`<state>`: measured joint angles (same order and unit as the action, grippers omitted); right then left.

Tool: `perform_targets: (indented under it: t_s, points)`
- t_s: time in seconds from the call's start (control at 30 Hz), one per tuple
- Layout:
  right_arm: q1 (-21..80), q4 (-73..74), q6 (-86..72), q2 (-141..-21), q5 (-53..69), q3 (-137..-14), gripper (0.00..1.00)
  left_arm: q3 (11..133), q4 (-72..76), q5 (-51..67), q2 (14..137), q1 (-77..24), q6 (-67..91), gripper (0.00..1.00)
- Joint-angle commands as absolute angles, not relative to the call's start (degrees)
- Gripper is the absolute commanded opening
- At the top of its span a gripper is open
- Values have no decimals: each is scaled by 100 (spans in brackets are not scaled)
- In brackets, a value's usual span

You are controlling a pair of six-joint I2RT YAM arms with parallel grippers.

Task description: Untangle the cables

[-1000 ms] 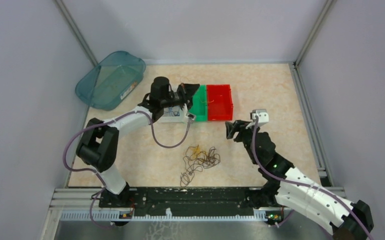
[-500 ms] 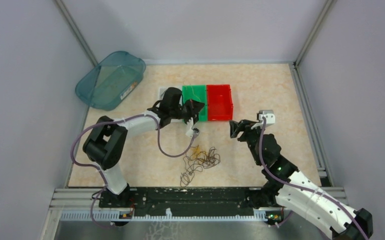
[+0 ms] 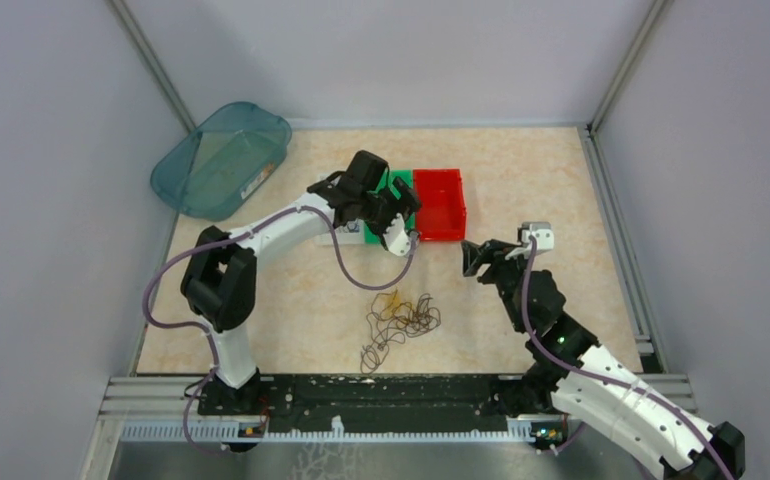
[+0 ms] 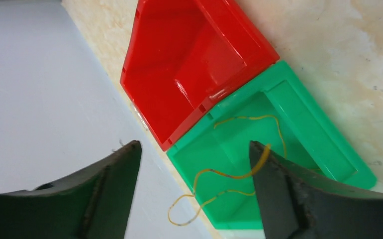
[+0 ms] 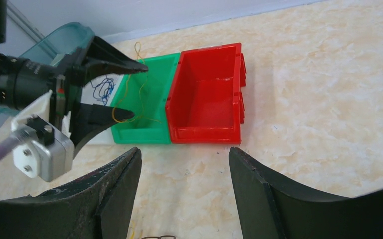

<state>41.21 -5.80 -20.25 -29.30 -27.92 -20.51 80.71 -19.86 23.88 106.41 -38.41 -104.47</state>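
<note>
- Currently your left arm (image 3: 271, 228) reaches out over the green bin (image 4: 319, 144), and its jaws stand wide apart above it, clamped on nothing.
- In the left wrist view, a yellow cable (image 4: 223, 173) lies curled inside the green bin. One loop spills over the bin's rim, and another stretch runs up close to one of the fingers (image 4: 279, 189). You cannot tell whether it touches that finger.
- The red bin (image 4: 194, 59) sits flush against the green bin, side by side at the far middle of the desk (image 3: 541, 170).
- On the green bin's other side, your right wrist view shows a blue cable (image 5: 102, 88) lying in a white tray (image 5: 97, 102), partly hidden behind the left jaws.
- Your right arm (image 3: 561, 345) hovers above the desk just off the red bin's near right corner. Its jaws are open, with nothing between them, and they point toward the bins.
- The rest of the cables lie as a tangle (image 3: 401, 318) of dark strands with a bit of yellow. It rests on the desk between the two arms, nearer the bases than the bins are, and apart from both sets of jaws.
- A teal see-through tub (image 3: 223, 158) sits at the far left corner of the desk, well apart from the cables.
</note>
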Motion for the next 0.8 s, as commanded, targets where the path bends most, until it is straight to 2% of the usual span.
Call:
perform_targets:
  t_s: [0.0,0.1,0.37,0.47,0.6,0.77]
  points:
    - [4061,-715,-2030,-2948,-2722,-2176,66,8811,-3348,2464,10563,-3815,-9635,92]
    - [4061,-651,-2068,-2966,-2698,-2221,66,9113,-3879,2487,10502,-3789,-9420,100]
    - [4060,-610,-2171,-2911,-2729,-2215,65,9585,-4371,2379,10642,-3496,-8872,100]
    - [4061,-607,-2171,-2932,-2776,-2203,65,9738,-4802,2034,10804,-3403,-9236,96]
    - [4056,-725,-2218,-3058,-2724,-2221,65,9360,-3844,1768,10833,-3466,-8937,91]
    - [4057,-780,-2321,-3218,-2593,-2245,65,9699,-3612,2165,10923,-3450,-8123,93]
